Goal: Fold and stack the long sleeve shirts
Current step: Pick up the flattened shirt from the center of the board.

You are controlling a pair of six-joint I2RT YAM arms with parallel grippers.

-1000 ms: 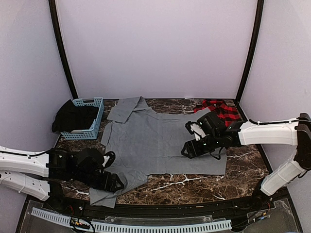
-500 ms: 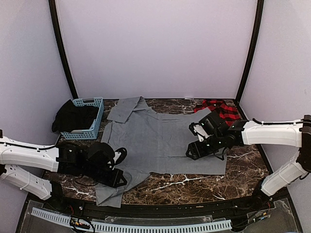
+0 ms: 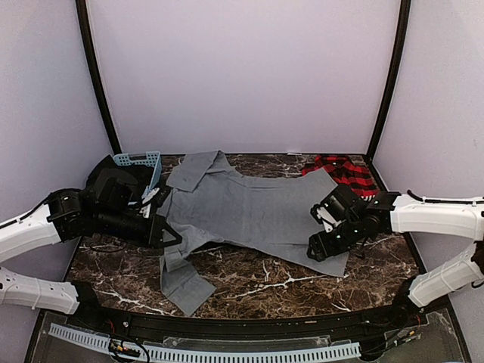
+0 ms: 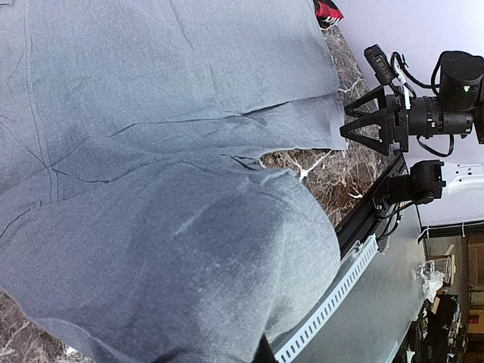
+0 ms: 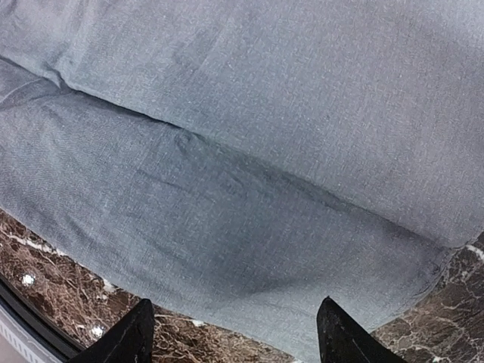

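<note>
Left claw (image 3: 168,236) is pinching the grey shirt (image 3: 249,208) by its near-left edge, and a flap dangles off it down to the table (image 3: 265,283). Right claw (image 3: 319,248) is spread wide over the hem at 4 o'clock. Blue basket (image 3: 138,159) at 10 o'clock holds black stuff (image 3: 98,170), though the left arm half blocks it. Plaid shirt (image 3: 344,170) sits bunched at 2 o'clock, just beside the grey one.

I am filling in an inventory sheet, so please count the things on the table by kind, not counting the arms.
Shirts: 2 (grey shirt, plaid shirt)
Baskets: 1 (blue basket)
Other cloth: 1 (dark cloth at the basket, mostly hidden by the left arm)
Total: 4
</note>
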